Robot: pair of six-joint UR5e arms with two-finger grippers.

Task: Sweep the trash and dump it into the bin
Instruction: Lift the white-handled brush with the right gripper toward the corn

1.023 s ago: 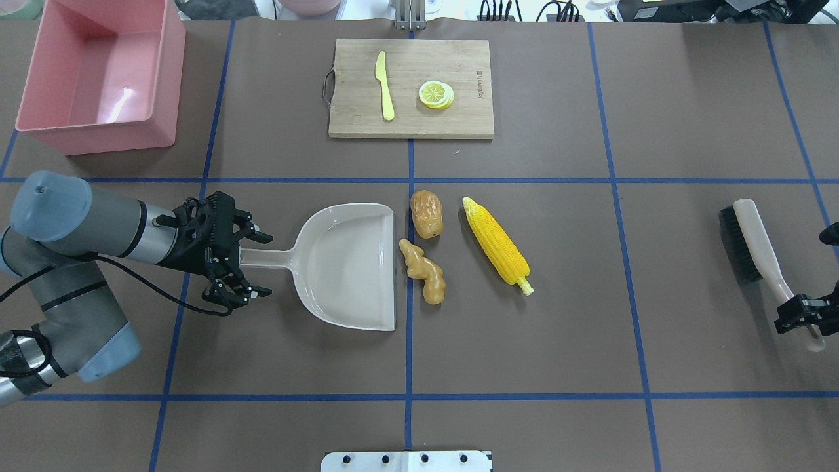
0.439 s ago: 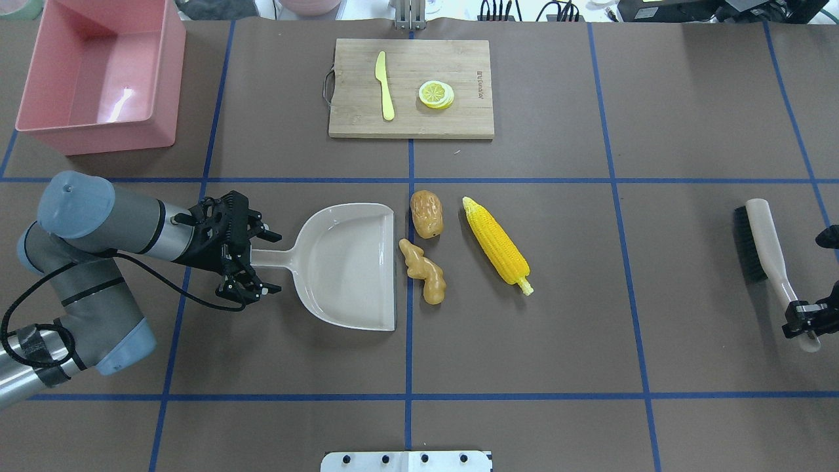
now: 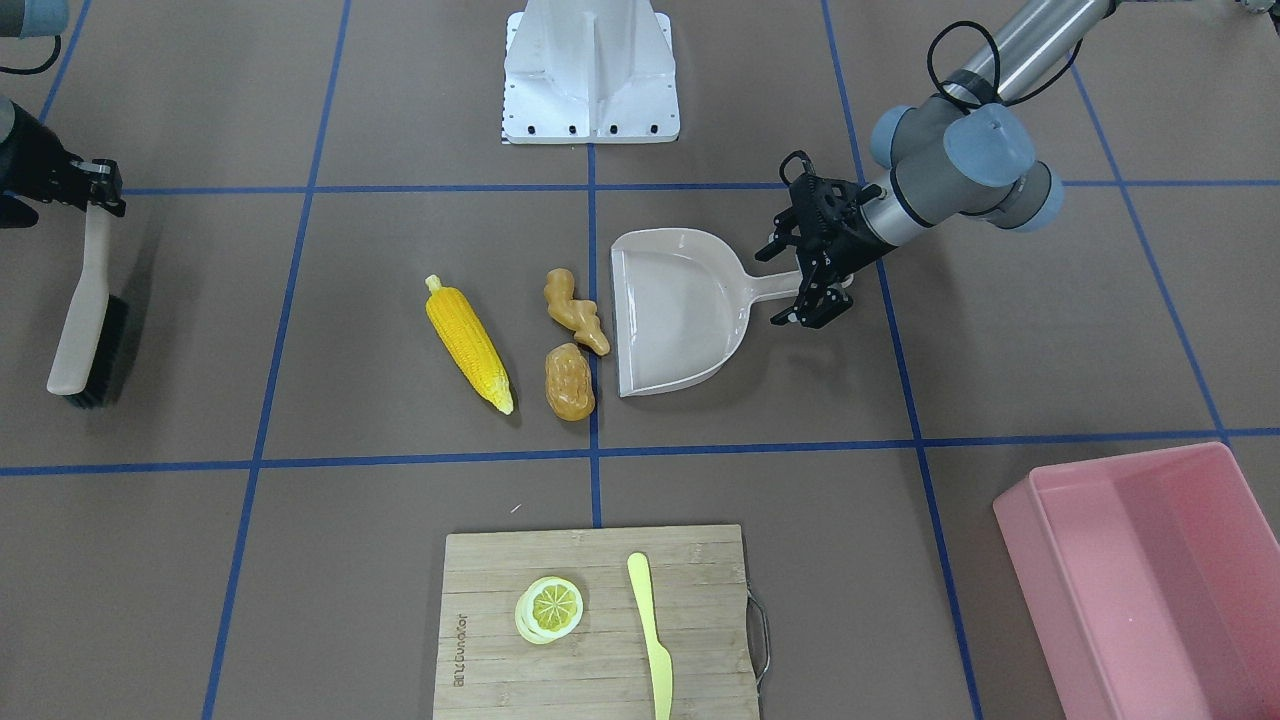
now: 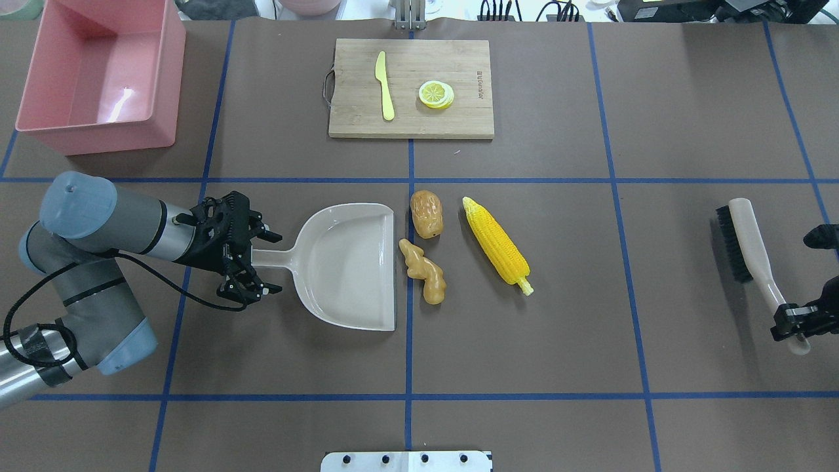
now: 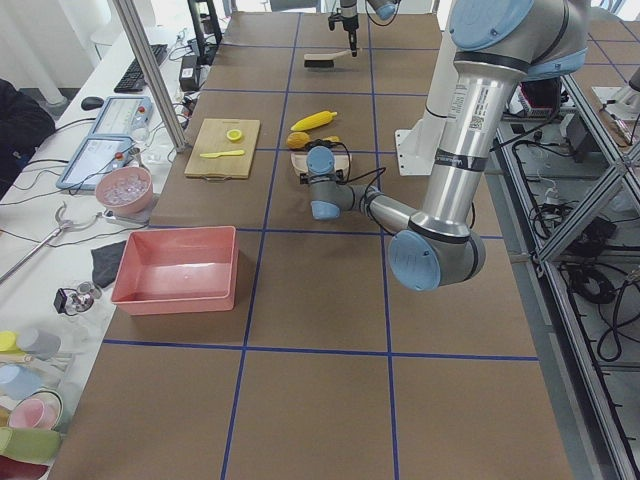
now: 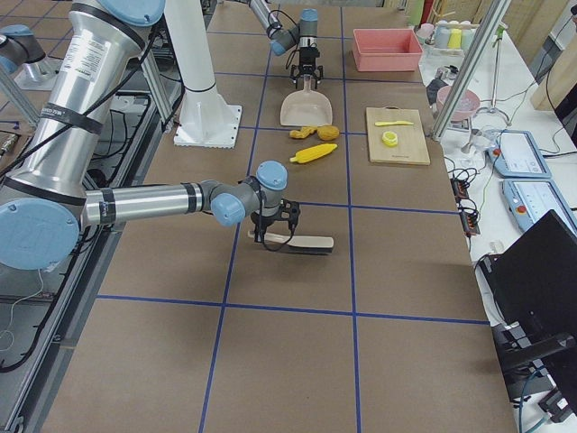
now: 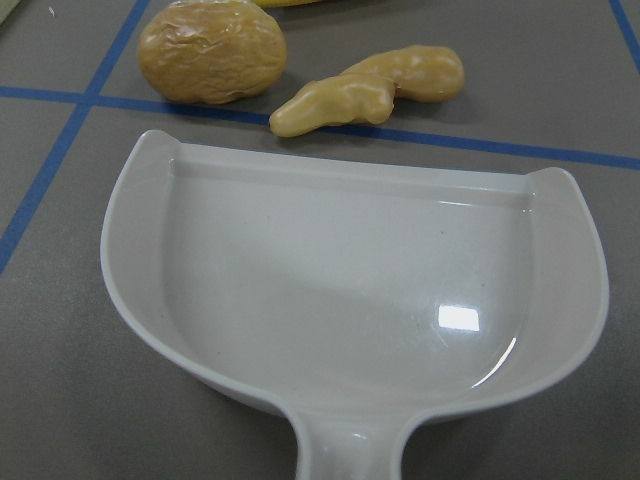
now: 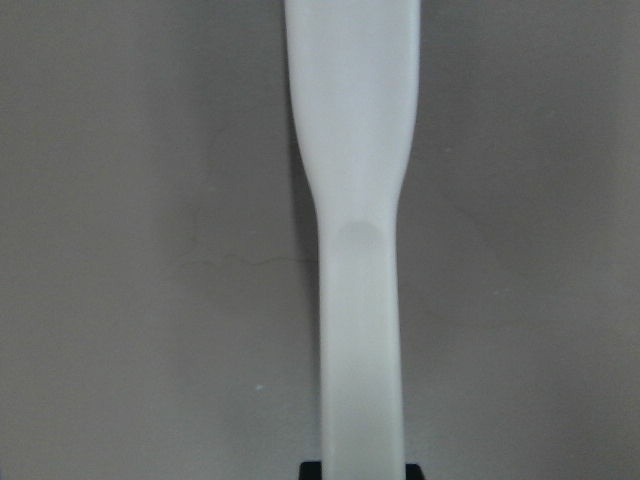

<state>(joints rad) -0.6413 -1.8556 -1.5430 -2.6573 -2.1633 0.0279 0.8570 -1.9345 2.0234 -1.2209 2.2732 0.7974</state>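
Note:
The trash lies mid-table: a yellow corn cob (image 4: 496, 245), a tan ginger root (image 4: 424, 271) and a brownish potato-like piece (image 4: 427, 213), all just right of the beige dustpan (image 4: 347, 265) mouth. My left gripper (image 4: 254, 259) is open, its fingers straddling the dustpan handle without closing on it. The left wrist view shows the pan (image 7: 350, 290) with the ginger (image 7: 370, 88) and potato piece (image 7: 212, 52) beyond its lip. My right gripper (image 4: 792, 321) is shut on the handle of a brush (image 4: 747, 242) at the far right. The pink bin (image 4: 105, 137) stands at the back left.
A wooden cutting board (image 4: 459, 118) with a yellow knife (image 4: 385, 85) and a lemon slice (image 4: 436, 94) lies at the back centre. The robot's white base plate (image 4: 406, 461) is at the near edge. Blue tape lines grid the brown table.
My left gripper has come down a little over the dustpan handle, still open. The right gripper has shifted the brush slightly, its head ending a little further left.

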